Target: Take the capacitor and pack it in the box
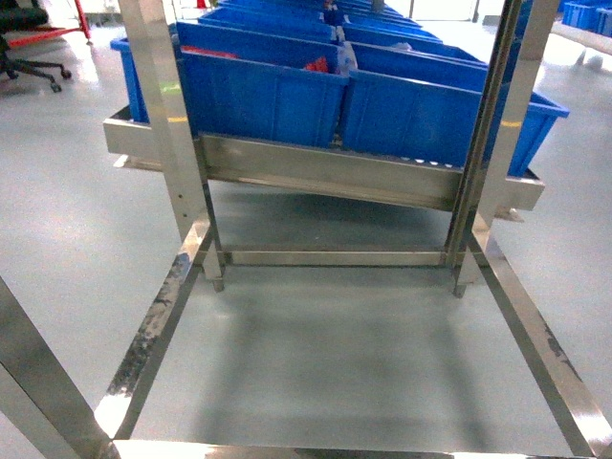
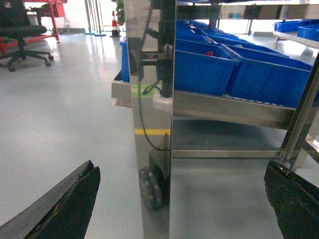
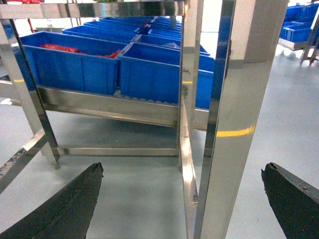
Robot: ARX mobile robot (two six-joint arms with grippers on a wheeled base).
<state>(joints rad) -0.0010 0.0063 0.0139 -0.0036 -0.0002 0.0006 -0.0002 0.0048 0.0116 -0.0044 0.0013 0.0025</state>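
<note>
No capacitor and no box appear in any view. My left gripper (image 2: 182, 172) is open, its two black fingers wide apart at the bottom corners of the left wrist view, with only a steel post and grey floor between them. My right gripper (image 3: 182, 172) is open too, its dark fingers spread at the bottom corners of the right wrist view, straddling a steel upright. Neither gripper shows in the head view.
A stainless steel rack (image 1: 325, 172) stands ahead with big blue plastic bins (image 1: 263, 96) on its sloped shelf; one holds red items (image 3: 60, 48). Steel posts (image 2: 149, 124) (image 3: 224, 124) stand close before both wrists. An office chair (image 2: 22, 42) is far left on the grey floor.
</note>
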